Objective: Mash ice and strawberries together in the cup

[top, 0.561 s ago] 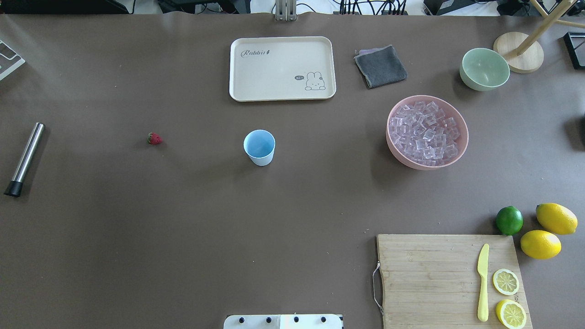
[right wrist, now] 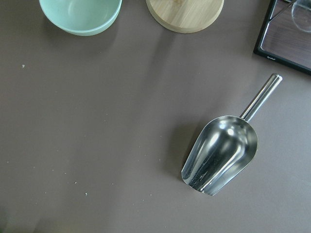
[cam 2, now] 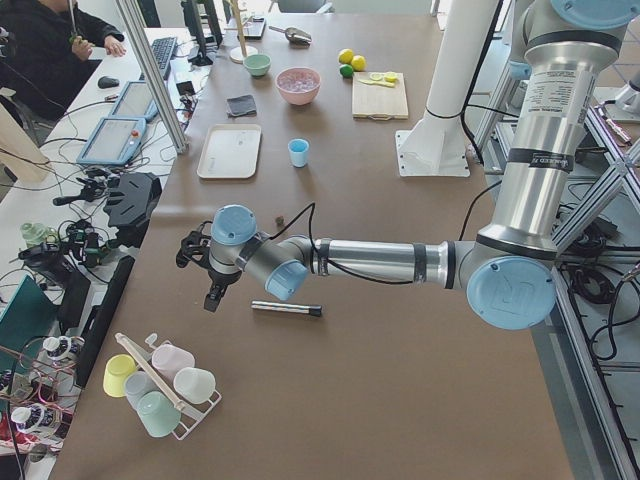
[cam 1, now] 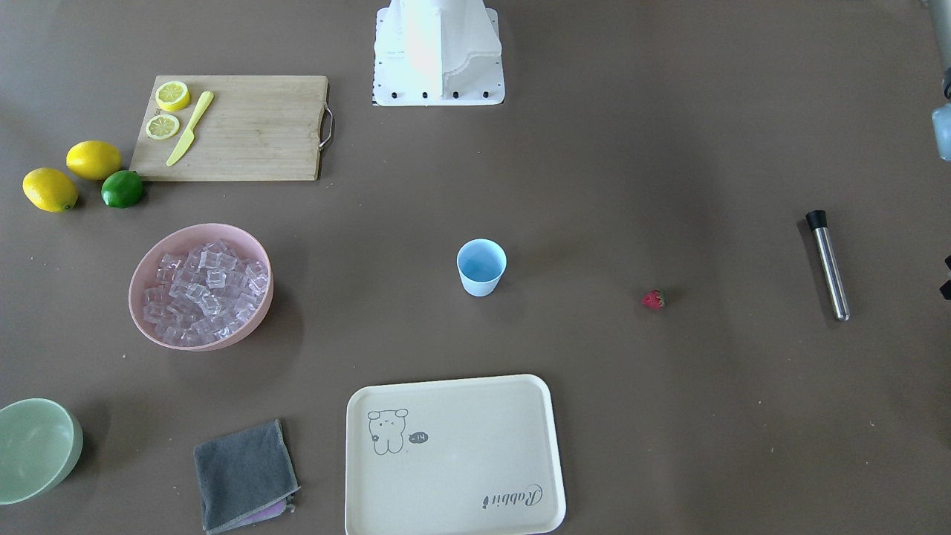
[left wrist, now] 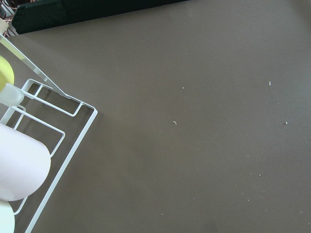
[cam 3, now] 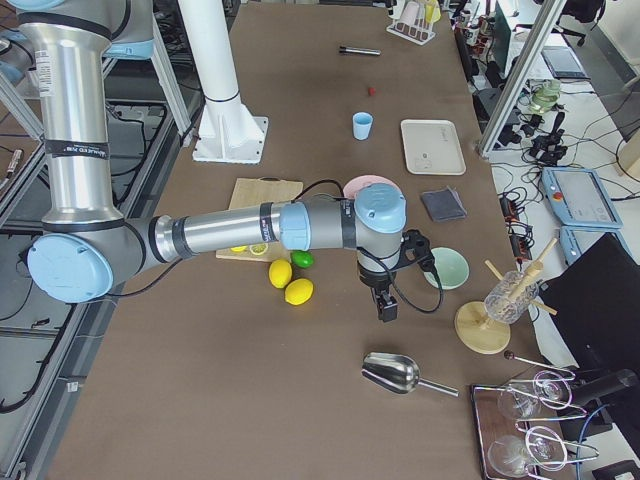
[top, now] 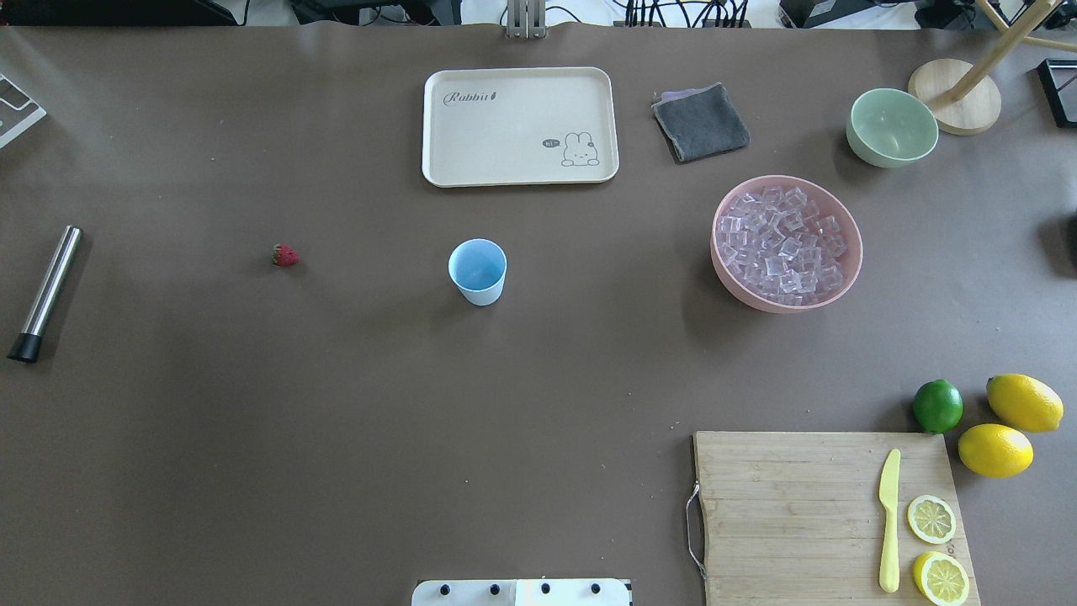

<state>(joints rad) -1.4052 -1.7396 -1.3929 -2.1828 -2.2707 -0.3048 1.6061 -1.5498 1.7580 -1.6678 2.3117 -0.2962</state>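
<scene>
The light-blue cup (top: 478, 271) stands upright and empty at the table's middle; it also shows in the front view (cam 1: 481, 266). The tiny red strawberry (top: 285, 255) lies on the table to the cup's left, apart from it. The ice (top: 782, 244) fills the pink bowl (top: 787, 305) to the cup's right. My left gripper (cam 2: 213, 295) hangs over the table's left part, near a steel muddler (top: 49, 290). My right gripper (cam 3: 385, 308) hangs over the right part, near the pale green bowl (top: 892, 126). I cannot tell whether either is open or shut.
A cream tray (top: 520, 126) and a grey cloth (top: 701, 122) lie at the far side. A cutting board (top: 799, 505) with a yellow knife and lemon slices lies near right, beside a lime and two lemons. A steel scoop (right wrist: 221, 155) lies under my right wrist, a cup rack (left wrist: 48, 141) under my left.
</scene>
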